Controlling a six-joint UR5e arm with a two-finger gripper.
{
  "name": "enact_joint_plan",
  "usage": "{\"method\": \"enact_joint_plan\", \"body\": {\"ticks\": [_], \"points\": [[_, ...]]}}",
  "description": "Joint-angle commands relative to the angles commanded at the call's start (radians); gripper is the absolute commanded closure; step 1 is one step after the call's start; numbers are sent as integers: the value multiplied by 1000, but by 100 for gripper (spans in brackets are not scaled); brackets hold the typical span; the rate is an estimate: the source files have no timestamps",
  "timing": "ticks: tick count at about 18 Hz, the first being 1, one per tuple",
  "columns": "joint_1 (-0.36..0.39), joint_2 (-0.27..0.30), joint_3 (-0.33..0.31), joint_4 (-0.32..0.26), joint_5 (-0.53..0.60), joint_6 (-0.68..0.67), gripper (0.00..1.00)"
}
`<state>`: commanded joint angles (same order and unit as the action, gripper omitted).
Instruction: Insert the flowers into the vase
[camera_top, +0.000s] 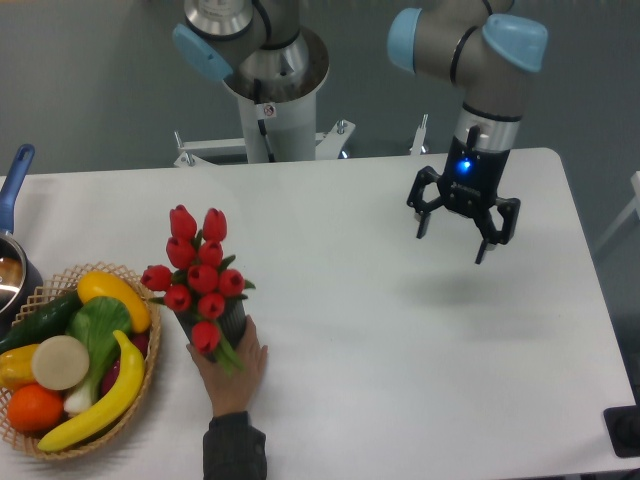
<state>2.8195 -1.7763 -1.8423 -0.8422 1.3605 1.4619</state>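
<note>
The red tulip flowers (198, 272) stand bunched in the dark grey vase (230, 318) at the left of the table, their buds spreading wider than its mouth. A person's hand (232, 368) reaches in from the front edge and grips the vase's base. My gripper (453, 240) hangs open and empty above the right side of the table, far from the flowers, fingers pointing down.
A wicker basket (141, 350) of fruit and vegetables sits at the front left, next to the vase. A blue-handled pot (14, 195) shows at the left edge. The robot's base column (268, 110) stands behind the table.
</note>
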Motion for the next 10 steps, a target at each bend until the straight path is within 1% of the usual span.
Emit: {"method": "enact_joint_plan", "body": {"ticks": [7,10], "points": [[-8,-25,-32,0,80,3,0],[-54,-44,-34,5,150,-2,0]]}}
